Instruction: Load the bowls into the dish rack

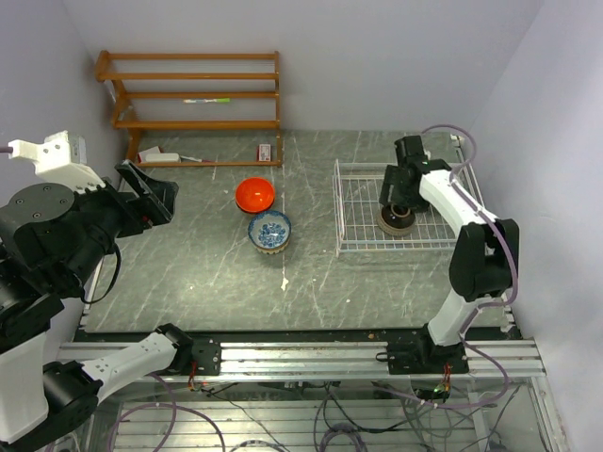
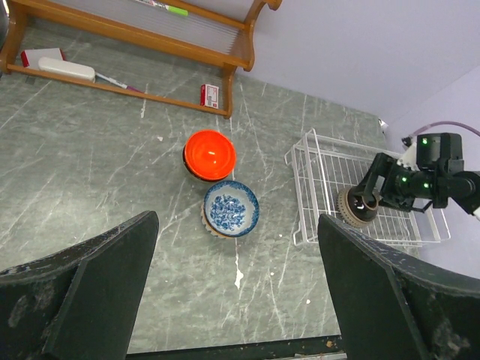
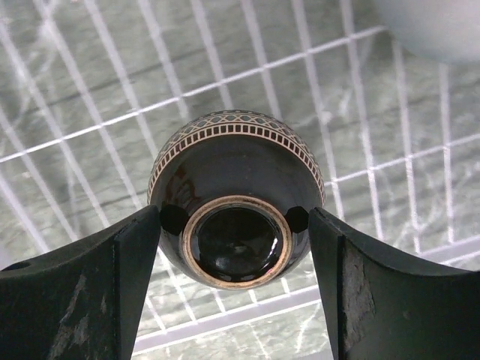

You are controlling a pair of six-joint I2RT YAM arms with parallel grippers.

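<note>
Looking across the grey tabletop, I see the white dish rack directly beneath the right fingers. They grasp a dark bowl by its sides, upside down, close over the wires. The left fingers hang spread with nothing between them. Ahead of them the orange bowl and the blue-patterned bowl sit side by side. My worry is that the glossy curved wall slips from the grip, so the bowl drops crooked on the grid or rolls.
</note>
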